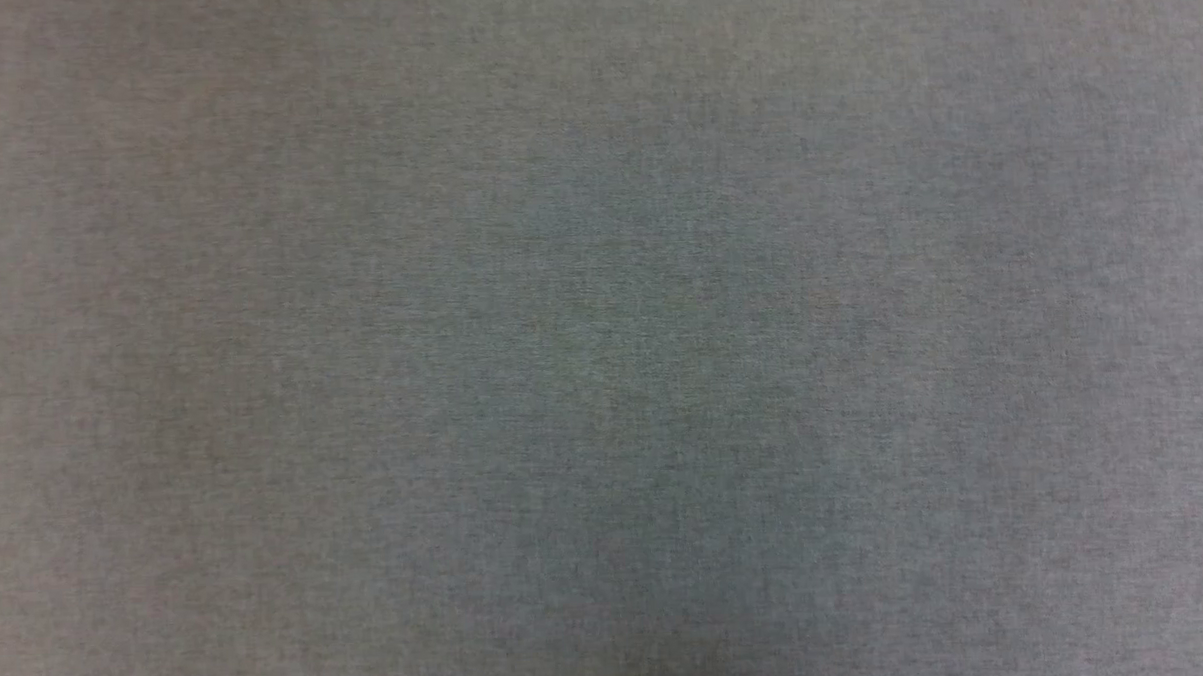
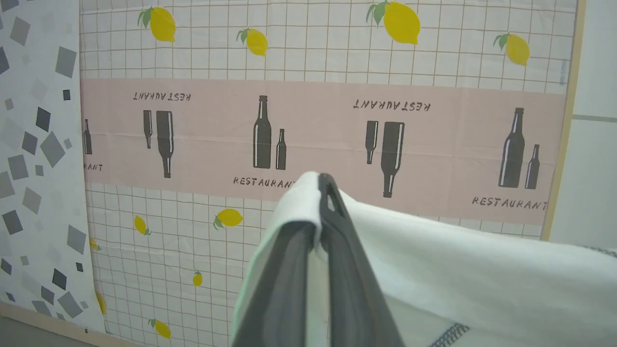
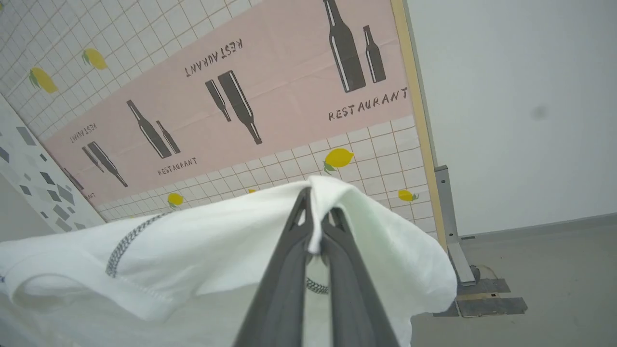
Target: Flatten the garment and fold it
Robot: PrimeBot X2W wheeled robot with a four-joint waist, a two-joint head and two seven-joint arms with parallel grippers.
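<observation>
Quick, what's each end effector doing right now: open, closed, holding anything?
Left end effector: closed, holding the garment.
Right end effector: closed, holding the garment.

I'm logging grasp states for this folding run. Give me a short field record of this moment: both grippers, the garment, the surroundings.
left gripper: shut on a fold of the garment
right gripper: shut on another garment edge
garment: white, dark stitched seam, draped from both grippers, not yet flat
backdrop: printed sheet with lemons and bottles, behind the garment
floor: grey, beside a white wall
head view: plain grey surface
</observation>
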